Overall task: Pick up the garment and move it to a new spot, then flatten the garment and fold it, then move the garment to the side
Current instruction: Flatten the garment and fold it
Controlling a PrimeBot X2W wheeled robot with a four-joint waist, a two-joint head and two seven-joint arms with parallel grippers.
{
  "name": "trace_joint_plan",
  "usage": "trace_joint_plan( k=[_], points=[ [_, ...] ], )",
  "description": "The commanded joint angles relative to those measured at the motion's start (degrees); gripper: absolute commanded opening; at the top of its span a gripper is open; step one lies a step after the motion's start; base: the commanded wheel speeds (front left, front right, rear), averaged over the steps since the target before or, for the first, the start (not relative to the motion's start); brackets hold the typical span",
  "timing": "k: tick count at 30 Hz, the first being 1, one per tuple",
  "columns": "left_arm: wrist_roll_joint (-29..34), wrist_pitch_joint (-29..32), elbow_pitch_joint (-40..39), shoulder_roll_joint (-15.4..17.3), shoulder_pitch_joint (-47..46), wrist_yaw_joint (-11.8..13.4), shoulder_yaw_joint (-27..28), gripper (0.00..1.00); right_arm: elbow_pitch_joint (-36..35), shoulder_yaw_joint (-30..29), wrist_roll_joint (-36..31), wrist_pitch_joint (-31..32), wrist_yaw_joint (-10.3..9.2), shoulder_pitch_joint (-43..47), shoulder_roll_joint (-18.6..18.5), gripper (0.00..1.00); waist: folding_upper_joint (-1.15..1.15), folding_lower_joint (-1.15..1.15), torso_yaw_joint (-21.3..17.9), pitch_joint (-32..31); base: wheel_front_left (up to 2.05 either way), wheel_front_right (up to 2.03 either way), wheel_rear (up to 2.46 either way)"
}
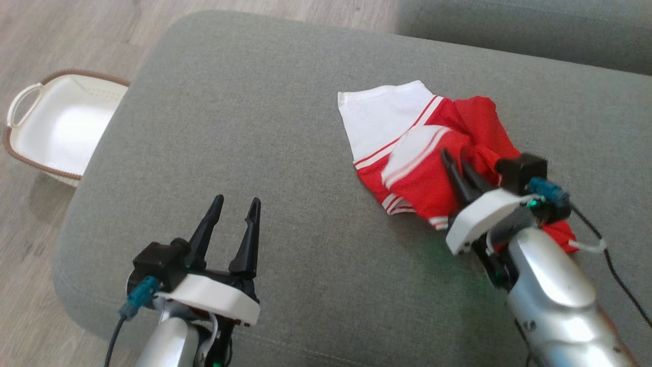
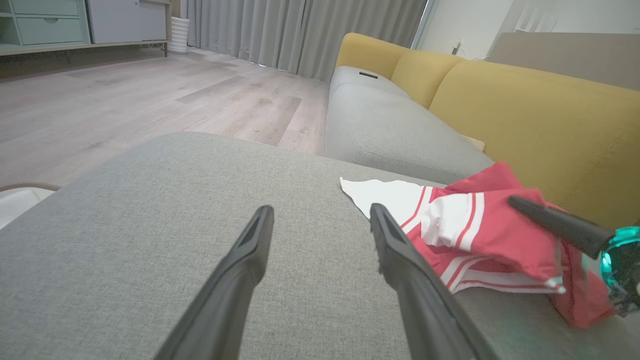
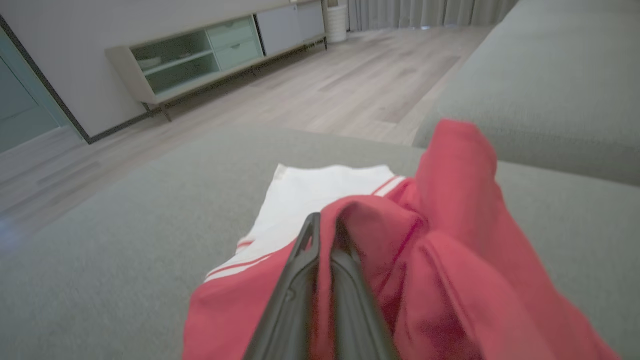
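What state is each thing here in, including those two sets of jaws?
Garment: crumpled on the grey cushion, one fold pinched.
Right gripper: jaws shut on the garment.
Left gripper: jaws open, empty, above the cushion.
Basket: on the floor, empty where visible.

Lighting is soft, even daylight. The white plastic basket casts a faint shadow on the pale wood-plank floor. A green glow tints the grey woven sofa cushion. The red-and-white fabric garment is motion-blurred in the right wrist view. The 2 wrist views bend at the edges.
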Motion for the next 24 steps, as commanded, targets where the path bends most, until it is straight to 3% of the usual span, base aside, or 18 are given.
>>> trace_joint_plan(
  k=[1, 15, 24],
  points=[
    [-0.6, -0.3, -1.6, 0.2, -2.1, 0.5, 1.6, 1.0, -2.2, 1.0, 0.5, -1.9, -0.05, -4.0, 0.8, 0.0, 0.0, 0.0, 0.1, -0.8, 0.0, 0.0, 0.0],
    [-0.8, -0.3, -2.1, 0.2, -1.5, 0.9, 2.4, 1.0, -7.8, -1.7, 1.1, -9.1, -0.05, -20.1, 2.0, 0.0, 0.0, 0.0, 0.4, -3.3, 0.0, 0.0, 0.0],
    [-1.3, -0.3, -1.9, 0.2, -0.6, 1.0, 2.6, 1.0, -8.3, 19.7, 5.3, -1.3, -0.05, -7.0, 2.0, 0.0, 0.0, 0.0, 0.4, -2.9, 0.0, 0.0, 0.0]
  ],
)
